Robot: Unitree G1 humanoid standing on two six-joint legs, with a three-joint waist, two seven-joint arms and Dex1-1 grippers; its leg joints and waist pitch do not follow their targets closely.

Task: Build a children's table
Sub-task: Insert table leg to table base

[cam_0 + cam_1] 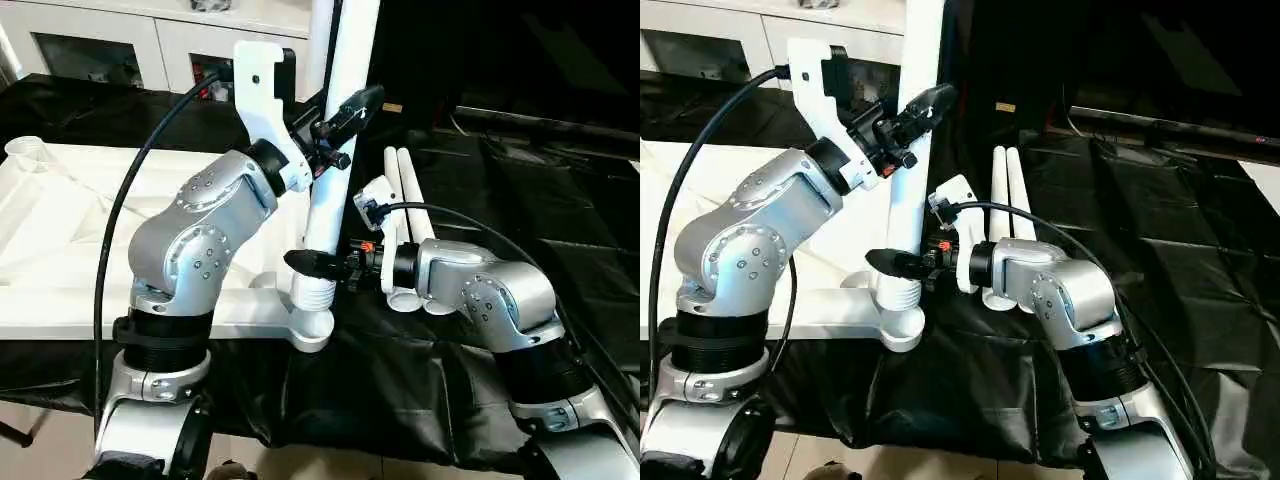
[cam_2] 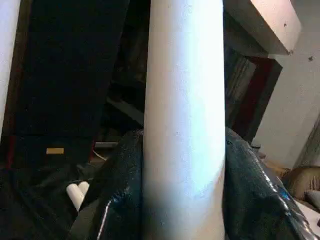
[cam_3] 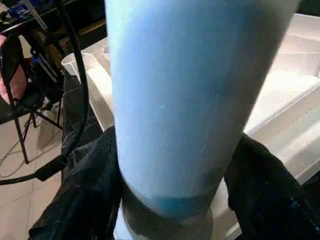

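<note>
the upright leg (image 1: pixel 335 150) is clamped by the left gripper (image 1: pixel 340 125) high and the right gripper (image 1: pixel 318 264) low. this keeps it plumb over the near corner socket (image 1: pixel 312 325) of the table top (image 1: pixel 60 290).

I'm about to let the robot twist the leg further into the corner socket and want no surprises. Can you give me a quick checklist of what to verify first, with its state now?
1. Left gripper closed on the upright leg, high up: ok, its fingers flank the tube.
2. Right gripper closed on the same leg near its base: ok.
3. Leg's threaded end sits in the corner socket of the table top: ok; how deep it sits: cannot tell.
4. Leg stands straight: not ok, it leans slightly.
5. Two spare legs lie aside on the black cloth, away from the grippers: ok.
</note>
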